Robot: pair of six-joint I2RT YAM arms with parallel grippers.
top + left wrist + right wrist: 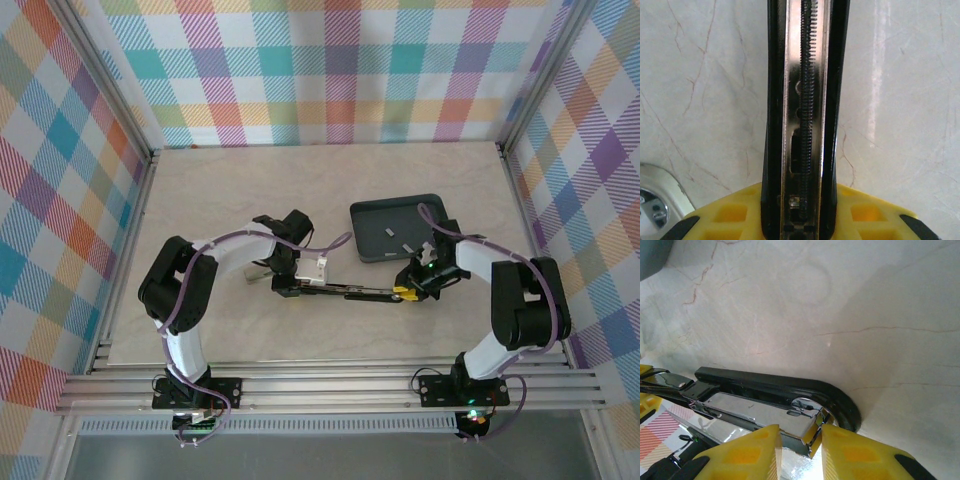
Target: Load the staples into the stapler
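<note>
The black stapler (340, 290) lies opened out flat on the table between my two grippers. My left gripper (285, 285) is part open around its left end. In the left wrist view the black arm with its chrome channel and coiled spring (802, 100) runs up from between my yellow fingers (730, 215). My right gripper (405, 293) sits at the stapler's right end. There its yellow fingers (745, 455) close on the front tip of the chrome magazine (760, 412), above the black base (840, 400). The staples (388, 231), small light strips, lie in the dark tray.
The dark grey tray (365, 215) sits just behind the stapler's right end, close to my right arm. Plaid walls and aluminium posts enclose the pale marble table (230, 190). A metal rail runs along the near edge by the arm bases.
</note>
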